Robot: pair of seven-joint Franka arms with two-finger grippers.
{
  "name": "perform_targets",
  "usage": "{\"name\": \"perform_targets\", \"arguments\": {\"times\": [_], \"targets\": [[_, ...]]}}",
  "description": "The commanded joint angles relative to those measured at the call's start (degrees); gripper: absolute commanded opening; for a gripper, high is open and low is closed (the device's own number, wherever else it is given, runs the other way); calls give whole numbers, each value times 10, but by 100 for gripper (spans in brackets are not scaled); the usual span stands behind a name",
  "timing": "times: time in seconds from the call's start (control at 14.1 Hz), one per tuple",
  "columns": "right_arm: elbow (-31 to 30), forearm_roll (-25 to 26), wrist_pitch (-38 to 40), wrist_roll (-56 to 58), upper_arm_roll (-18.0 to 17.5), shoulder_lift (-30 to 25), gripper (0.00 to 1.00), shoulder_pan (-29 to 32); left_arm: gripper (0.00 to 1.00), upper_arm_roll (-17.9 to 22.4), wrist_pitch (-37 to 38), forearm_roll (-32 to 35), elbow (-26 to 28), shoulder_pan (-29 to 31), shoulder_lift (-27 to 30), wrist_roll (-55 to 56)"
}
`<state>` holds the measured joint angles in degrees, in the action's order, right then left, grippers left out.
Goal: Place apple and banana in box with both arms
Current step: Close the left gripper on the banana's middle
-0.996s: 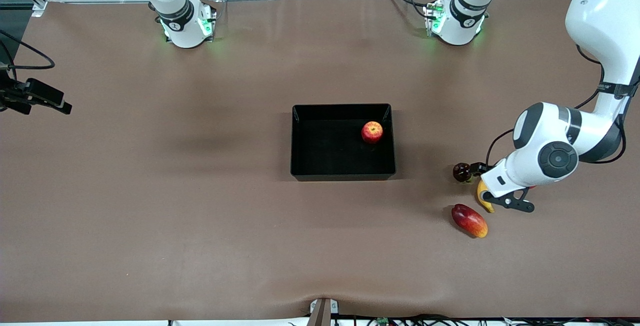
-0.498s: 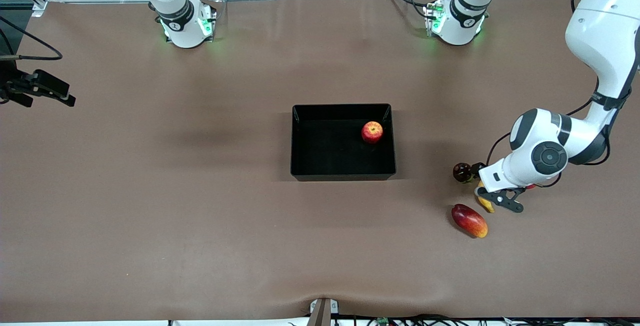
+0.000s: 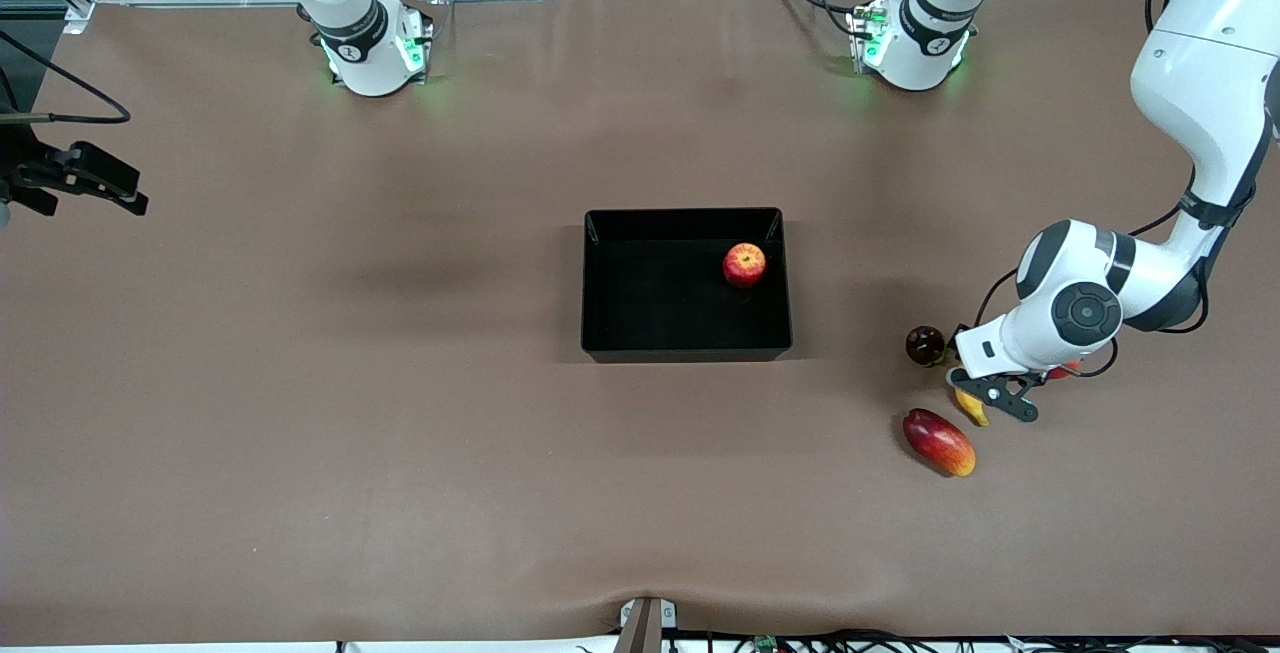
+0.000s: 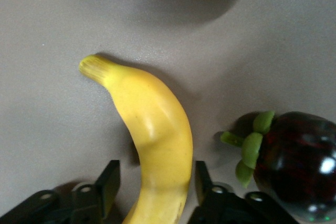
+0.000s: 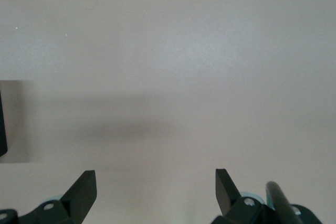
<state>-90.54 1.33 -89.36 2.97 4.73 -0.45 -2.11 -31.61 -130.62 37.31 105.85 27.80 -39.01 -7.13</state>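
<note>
Oblong red-yellow fruit (image 3: 938, 442) nearest front camera. Just farther, banana (image 4: 152, 135), curved, smooth yellow, stub stem end, lies on table (image 3: 400, 433) toward left arm's end. Left gripper (image 4: 153, 184) low, fingers either side of banana, small gap one side, not clearly pinching. Dark round fruit (image 4: 296, 163) beside. Farther, mid-table, black box (image 3: 600, 283) holds red-yellow apple (image 3: 744, 264). Right gripper (image 5: 156, 188) spread, empty, over bare table, waiting.

Non-task items on the brown table (image 3: 300, 433): a dark purple mangosteen (image 3: 924, 344) with green calyx; nearer the front camera, an oblong red-and-yellow mango-like fruit (image 3: 938, 441), apart from it.
</note>
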Motion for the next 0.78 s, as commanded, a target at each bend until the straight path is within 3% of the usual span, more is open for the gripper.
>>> {"name": "perform_targets", "arguments": {"times": [0.0,0.36,0.71], "targets": [[-11,14,-1,4,0,-13,100,-4,0,-5,-9,14,9,6,11,-5],[-13,6,-2,21,2,-12,100,2,0,-27,5,8,7,5,45,-21],[-16,-8,0,30,3,-14,100,4,0,-80,112,-37,-1,7,122,-18]]}}
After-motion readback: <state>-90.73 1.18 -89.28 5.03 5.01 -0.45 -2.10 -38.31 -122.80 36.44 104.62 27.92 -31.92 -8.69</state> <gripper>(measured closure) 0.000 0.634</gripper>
